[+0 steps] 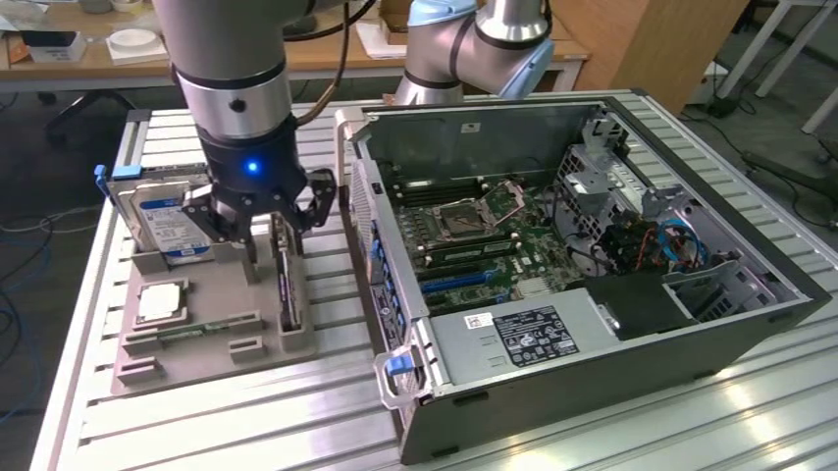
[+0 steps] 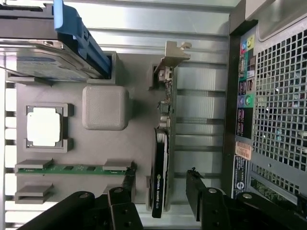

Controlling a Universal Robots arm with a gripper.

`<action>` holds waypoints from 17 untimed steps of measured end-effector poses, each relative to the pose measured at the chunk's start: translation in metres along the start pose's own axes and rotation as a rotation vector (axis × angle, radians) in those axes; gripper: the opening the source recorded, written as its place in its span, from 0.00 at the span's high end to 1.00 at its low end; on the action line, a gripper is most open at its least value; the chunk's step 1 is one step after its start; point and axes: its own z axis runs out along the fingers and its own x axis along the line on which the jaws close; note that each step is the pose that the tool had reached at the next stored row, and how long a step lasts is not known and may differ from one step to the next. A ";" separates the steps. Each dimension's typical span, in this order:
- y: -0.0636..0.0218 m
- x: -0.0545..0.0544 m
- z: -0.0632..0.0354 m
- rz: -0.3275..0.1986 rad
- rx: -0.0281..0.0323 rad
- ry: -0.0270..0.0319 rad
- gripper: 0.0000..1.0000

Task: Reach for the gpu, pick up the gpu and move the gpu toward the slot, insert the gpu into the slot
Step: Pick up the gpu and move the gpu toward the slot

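Pincer (image 2: 160, 175) open astride gpu (image 2: 162, 143); wrist view: end brkt (image 2: 173, 53).

A wooden desk (image 1: 78, 67) is standing well beyond the gripper (image 1: 262, 243). Cables (image 1: 780, 162) are trailing across the grey floor (image 1: 799, 98) off to its side.

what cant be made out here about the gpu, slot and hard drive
- gpu: edge-on in the wrist view; in the exterior view the open hand partly covers its top, so its faces are hidden.
- slot: on the motherboard in the exterior view, too small to tell which one fits.
- hard drive: label text too small in the exterior view; cut off by the picture edge in the wrist view.
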 end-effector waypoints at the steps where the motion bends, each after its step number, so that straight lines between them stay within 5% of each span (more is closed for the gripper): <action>1: -0.0002 0.000 0.0014 0.000 0.0000 0.0001 0.45; 17: -0.0049 -0.001 0.0338 0.001 0.0001 0.0001 0.45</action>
